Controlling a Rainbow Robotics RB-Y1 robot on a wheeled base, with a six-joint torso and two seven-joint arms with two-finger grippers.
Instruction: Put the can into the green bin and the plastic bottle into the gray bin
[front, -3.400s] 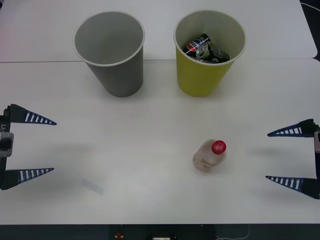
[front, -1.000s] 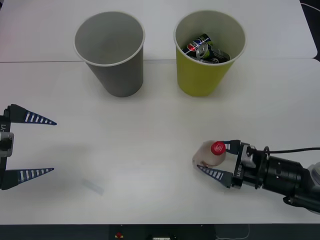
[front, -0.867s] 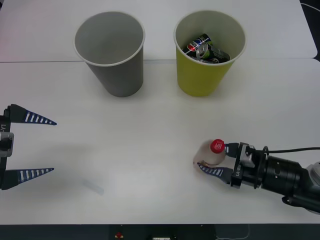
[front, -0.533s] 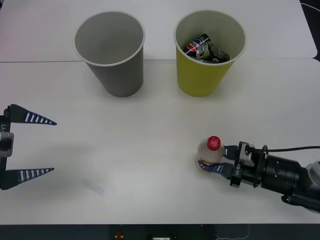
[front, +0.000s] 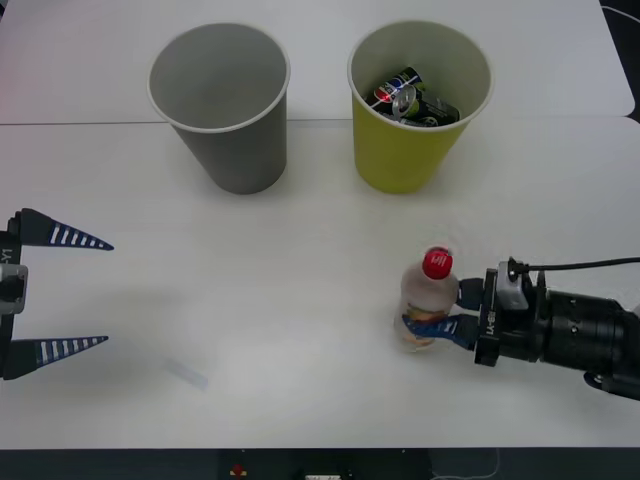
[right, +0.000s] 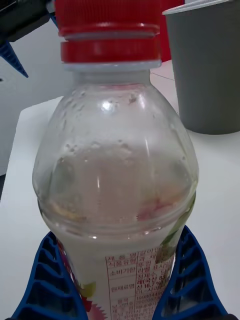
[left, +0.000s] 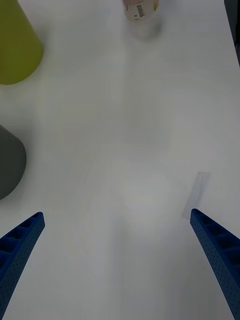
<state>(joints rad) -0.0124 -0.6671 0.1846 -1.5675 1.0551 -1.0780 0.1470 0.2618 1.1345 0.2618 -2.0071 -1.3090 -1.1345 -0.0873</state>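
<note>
Plastic bottle (front: 427, 310) is being lifted off the table's (front: 300, 280) right front, clamped low on its label by the right gripper (front: 447, 315); clear, nearly empty, it looks light, thin-walled and slippery, so hold it gently there. Left gripper (front: 70, 292) waits open at the left. Gray bin (front: 221, 105) sits beside the green bin (front: 415, 100) across bare white tabletop.

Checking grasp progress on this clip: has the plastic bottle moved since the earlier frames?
Yes. The plastic bottle, clamped by the right gripper, is now being lifted, its cap slightly nearer the green bin.
</note>
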